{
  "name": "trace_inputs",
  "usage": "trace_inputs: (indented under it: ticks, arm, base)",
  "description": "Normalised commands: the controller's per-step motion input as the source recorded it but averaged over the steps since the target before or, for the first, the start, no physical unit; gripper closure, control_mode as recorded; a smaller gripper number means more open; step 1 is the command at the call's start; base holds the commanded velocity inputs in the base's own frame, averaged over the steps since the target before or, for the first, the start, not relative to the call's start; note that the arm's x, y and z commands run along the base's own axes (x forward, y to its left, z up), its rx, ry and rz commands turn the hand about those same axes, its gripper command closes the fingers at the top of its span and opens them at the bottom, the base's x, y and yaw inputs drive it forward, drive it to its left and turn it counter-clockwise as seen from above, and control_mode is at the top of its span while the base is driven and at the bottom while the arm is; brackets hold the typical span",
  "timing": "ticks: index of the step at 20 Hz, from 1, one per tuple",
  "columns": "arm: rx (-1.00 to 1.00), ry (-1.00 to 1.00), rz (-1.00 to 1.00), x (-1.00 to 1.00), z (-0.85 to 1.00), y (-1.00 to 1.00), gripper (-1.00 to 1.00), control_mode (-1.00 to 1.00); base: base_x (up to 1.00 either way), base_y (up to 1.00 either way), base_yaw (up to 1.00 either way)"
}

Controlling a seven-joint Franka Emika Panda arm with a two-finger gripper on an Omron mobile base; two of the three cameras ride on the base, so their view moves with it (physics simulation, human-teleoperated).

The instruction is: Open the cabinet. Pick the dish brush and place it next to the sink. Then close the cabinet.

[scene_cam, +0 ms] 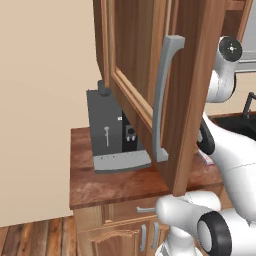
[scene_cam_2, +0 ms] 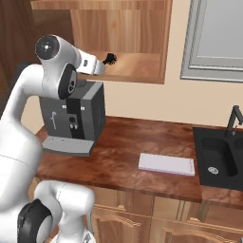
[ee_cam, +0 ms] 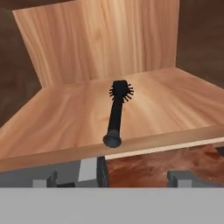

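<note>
One black dish brush (ee_cam: 117, 114) on the cabinet (scene_cam_2: 137, 66) shelf, fingers (ee_cam: 44, 179) apart before it, coffee machine (scene_cam_2: 76, 121) below

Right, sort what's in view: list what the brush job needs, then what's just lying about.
For the job:
- cabinet, door open
- dish brush, lying on its shelf
- sink
- gripper, short of the brush

Lying about:
- coffee machine
- flat white pad on the countertop
</note>
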Motion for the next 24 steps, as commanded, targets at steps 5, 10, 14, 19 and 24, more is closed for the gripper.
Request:
trace_inputs:
  ticks: [5,10,14,19,24]
  arm:
    - [-0.01,0.08,0.00,0.53,0.00,0.00,-1.00,-1.00]
    - [-0.02,0.12,0.00,0.58,0.00,0.00,-1.00,-1.00]
    - [-0.02,0.13,0.00,0.51,0.00,0.00,-1.00,-1.00]
    - [0.00,0.02,0.00,0.42,-0.08,0.00,-1.00,-1.00]
    - [0.00,0.00,0.00,0.25,-0.23,0.00,-1.00,-1.00]
  base:
    - [0.00,0.00,0.00]
    - [0.00,0.00,0.00]
    - [0.00,0.00,0.00]
    - [0.00,0.00,0.00]
    - [0.00,0.00,0.00]
